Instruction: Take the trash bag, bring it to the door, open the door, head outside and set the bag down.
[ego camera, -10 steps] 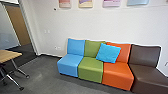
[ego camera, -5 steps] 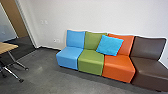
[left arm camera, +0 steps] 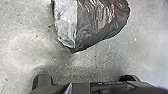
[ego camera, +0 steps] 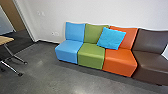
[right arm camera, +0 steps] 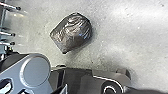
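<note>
And the head camera's dipped towards the floor (ego camera: 50, 77), perhaps lining up the trash bag (right arm camera: 72, 33); either gripper open, or bag between its tips? Can't tell!

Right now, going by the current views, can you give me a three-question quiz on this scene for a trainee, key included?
1. Multiple choice: in the head view, what colour is the rightmost seat in the row of seats? A) orange B) brown C) green
2. True or false: the cushion lies on the floor.
3. Fill in the blank: in the right wrist view, the trash bag has a shiny, ______-coloured surface.

Key:
1. B: the brown seat ends the row.
2. False: the cushion leans against the green and orange backrests.
3. Dark.
</note>
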You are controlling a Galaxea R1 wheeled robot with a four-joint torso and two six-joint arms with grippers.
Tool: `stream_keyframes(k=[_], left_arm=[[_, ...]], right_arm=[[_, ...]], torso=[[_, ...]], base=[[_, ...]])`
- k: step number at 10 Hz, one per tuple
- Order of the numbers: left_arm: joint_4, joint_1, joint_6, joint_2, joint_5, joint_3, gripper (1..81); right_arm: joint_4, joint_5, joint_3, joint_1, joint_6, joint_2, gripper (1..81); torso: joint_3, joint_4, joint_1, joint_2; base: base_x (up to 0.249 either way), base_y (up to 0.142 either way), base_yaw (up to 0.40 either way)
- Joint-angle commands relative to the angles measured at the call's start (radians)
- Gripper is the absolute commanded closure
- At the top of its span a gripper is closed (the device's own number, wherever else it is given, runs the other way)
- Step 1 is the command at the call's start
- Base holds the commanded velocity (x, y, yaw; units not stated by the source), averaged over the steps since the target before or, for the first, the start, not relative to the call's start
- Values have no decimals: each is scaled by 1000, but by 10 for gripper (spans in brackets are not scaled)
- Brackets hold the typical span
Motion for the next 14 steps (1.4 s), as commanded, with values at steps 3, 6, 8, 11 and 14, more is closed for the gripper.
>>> stream_keyframes(k=[3, 6, 8, 11, 14], left_arm=[[-74, -136, 4, -19, 101, -38, 10], [-84, -186, 4, -2, 156, -75, 10], [-85, -216, 4, 7, 164, -75, 10], [-85, -263, 4, 14, 230, -76, 10], [-87, -308, -1, 11, 262, -76, 10]], right_arm=[[15, -141, 93, 120, 29, -114, 10], [30, -196, 110, 201, 39, -157, 10], [29, -238, 137, 244, 56, -169, 10], [26, -238, 142, 242, 56, -160, 10], [26, -239, 136, 238, 56, -160, 10]], torso=[[-11, 0, 102, -161], [-12, 0, 170, -269], [-98, 0, 214, -341], [-165, 0, 269, -432], [-215, 0, 337, -538]], base=[[0, 0, 0], [0, 0, 0], [0, 0, 0], [0, 0, 0], [0, 0, 0]])
